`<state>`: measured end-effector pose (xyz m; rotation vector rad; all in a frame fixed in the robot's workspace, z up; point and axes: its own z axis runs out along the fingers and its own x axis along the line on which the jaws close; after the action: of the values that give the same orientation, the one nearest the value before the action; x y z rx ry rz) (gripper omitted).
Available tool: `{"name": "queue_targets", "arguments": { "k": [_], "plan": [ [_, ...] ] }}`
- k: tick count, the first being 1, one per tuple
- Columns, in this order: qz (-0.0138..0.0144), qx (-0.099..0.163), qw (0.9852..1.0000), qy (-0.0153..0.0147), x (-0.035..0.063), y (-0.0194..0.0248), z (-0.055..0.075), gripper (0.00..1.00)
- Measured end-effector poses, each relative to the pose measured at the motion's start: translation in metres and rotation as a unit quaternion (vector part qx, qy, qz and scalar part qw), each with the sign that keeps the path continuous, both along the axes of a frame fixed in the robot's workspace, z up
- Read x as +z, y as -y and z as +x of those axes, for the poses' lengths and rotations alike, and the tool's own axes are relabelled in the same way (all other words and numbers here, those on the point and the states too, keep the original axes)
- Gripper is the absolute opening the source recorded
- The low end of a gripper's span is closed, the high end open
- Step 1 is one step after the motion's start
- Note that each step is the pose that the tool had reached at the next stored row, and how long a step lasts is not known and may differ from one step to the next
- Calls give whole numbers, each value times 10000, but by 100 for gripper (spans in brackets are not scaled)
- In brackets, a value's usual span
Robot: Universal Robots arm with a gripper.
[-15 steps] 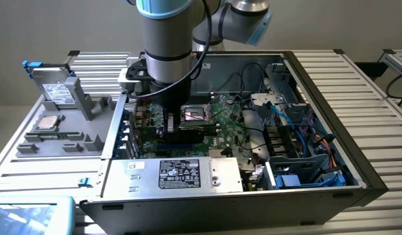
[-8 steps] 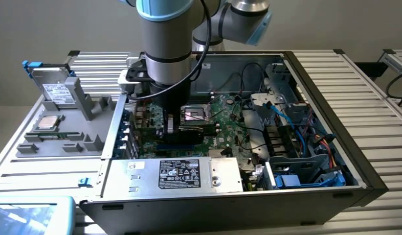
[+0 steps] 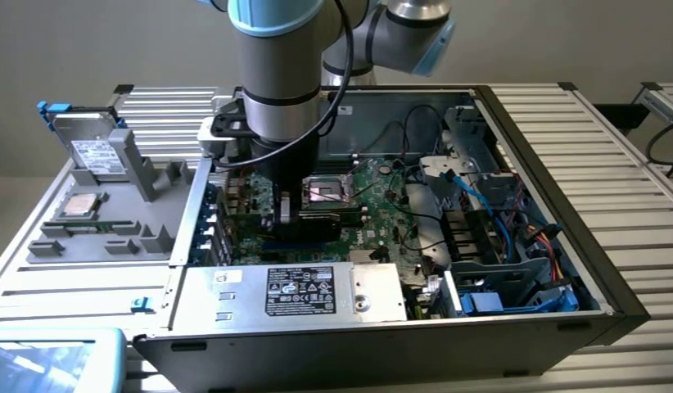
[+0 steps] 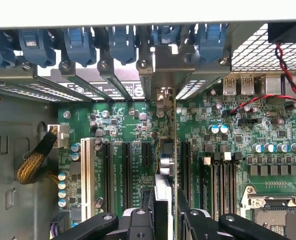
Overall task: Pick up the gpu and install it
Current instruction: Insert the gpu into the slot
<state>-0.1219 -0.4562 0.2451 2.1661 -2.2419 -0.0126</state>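
Claw (image 4: 166,215) clamped on the gpu (image 4: 168,165), edge-on just above the motherboard (image 4: 223,150). I'd keep it upright, parallel to the slots (image 4: 147,170), and press down evenly.

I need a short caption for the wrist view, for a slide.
The gripper holds the graphics card edge-on at the motherboard slots.

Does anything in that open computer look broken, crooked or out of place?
Nothing looks damaged. The green graphics card stands straight, edge-on over the motherboard slots. One oddity: the square silver processor chip lies outside on the grey tray.
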Motion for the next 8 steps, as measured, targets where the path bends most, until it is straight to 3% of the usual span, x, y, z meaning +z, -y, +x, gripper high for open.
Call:
{"name": "queue_targets", "arguments": {
  "k": [8],
  "plan": [
    [-1,0,10000,0,-7,-4,-10,28]
  ]
}}
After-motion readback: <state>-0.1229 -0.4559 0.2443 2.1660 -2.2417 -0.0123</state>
